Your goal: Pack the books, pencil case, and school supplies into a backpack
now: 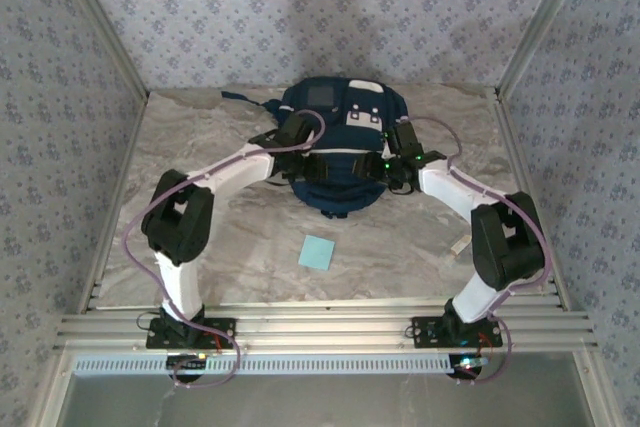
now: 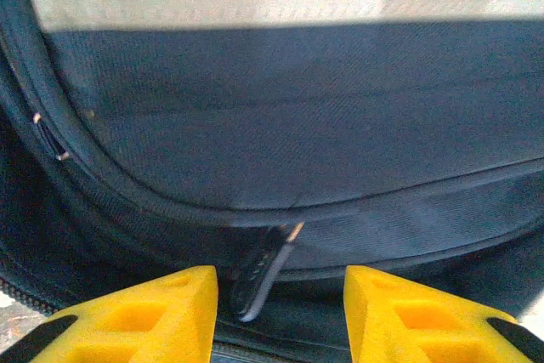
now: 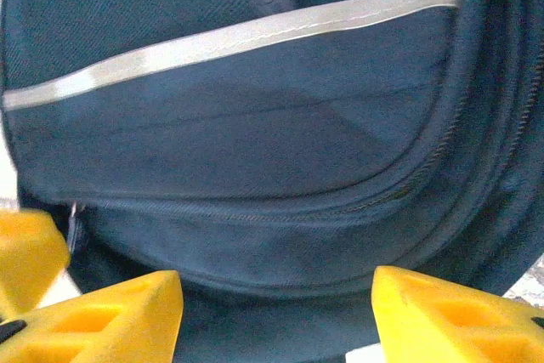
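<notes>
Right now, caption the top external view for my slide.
Left arm and right arm reach onto the navy backpack; a light-blue note pad lies nearer on the marble tabletop.

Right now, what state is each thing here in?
backpack: lying front-up on the table.
light-blue pad: flat on the table, not yet packed.
left gripper: open, zipper pull seen between its fingers, not gripped.
right gripper: open, holding nothing.
</notes>
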`<state>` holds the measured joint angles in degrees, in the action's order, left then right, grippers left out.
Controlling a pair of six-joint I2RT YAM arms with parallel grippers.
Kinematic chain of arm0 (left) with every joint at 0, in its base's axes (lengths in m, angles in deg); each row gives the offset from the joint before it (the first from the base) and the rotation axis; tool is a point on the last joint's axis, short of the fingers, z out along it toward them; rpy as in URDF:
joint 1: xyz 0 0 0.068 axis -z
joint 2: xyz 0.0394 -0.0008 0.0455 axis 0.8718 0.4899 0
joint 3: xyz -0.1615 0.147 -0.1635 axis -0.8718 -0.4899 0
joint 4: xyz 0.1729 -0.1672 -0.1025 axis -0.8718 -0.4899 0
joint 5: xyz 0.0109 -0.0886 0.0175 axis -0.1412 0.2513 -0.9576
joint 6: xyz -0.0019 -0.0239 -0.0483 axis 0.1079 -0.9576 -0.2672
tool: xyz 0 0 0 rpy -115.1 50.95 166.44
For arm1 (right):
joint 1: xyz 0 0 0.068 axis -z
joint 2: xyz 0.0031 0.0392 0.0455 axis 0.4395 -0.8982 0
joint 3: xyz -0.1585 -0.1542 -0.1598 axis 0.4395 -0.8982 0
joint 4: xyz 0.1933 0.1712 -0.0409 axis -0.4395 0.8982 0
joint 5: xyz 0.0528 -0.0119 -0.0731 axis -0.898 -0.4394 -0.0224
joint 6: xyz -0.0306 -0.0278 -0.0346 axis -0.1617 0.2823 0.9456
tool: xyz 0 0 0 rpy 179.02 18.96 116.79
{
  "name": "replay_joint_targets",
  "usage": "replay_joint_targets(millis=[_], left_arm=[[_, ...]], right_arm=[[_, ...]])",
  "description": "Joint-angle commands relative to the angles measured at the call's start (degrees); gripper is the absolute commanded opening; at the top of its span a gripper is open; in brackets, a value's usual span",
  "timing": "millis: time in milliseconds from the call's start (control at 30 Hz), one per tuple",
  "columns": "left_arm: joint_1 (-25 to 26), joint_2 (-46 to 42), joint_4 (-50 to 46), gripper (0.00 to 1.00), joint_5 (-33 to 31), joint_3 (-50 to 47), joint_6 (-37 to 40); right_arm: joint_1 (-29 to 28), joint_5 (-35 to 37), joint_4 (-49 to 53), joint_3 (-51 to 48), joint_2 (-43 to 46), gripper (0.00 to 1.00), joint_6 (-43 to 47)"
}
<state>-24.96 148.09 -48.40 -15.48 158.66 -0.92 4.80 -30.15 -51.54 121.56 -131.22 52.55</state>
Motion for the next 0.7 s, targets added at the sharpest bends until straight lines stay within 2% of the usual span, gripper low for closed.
replay_joint_targets(millis=[0, 200, 400, 533, 600, 667], left_arm=[[1.52, 1.44, -4.0, 0.44, -3.44, 3.32, 3.73], [2.96, 5.05, -6.88, 0.44, -7.71, 5.38, 5.56], [2.91, 6.99, -9.02, 0.12, -9.73, 6.99, 6.09], [3.27, 5.61, -8.89, 0.0, -8.73, 6.59, 6.59], [3.31, 4.37, -8.44, 0.0, -7.84, 5.97, 6.97], [3.32, 2.89, -8.23, 0.0, -7.44, 5.27, 7.3]], right_arm=[[0.09, 6.1, -5.01, -0.72, -0.67, 0.62, -5.62], [1.32, 9.08, -7.51, 1.08, -3.52, 0.63, -7.19], [1.78, 9.68, -11.09, 2.71, -7.6, 0.62, -9.53], [1.85, 13.61, -14.2, 1.67, -8.89, 0.59, -11.14], [1.98, 14.38, -16.73, 0.58, -9.36, 0.49, -12.22], [2.12, 13.57, -19.24, -0.38, -9.56, 0.21, -12.72]])
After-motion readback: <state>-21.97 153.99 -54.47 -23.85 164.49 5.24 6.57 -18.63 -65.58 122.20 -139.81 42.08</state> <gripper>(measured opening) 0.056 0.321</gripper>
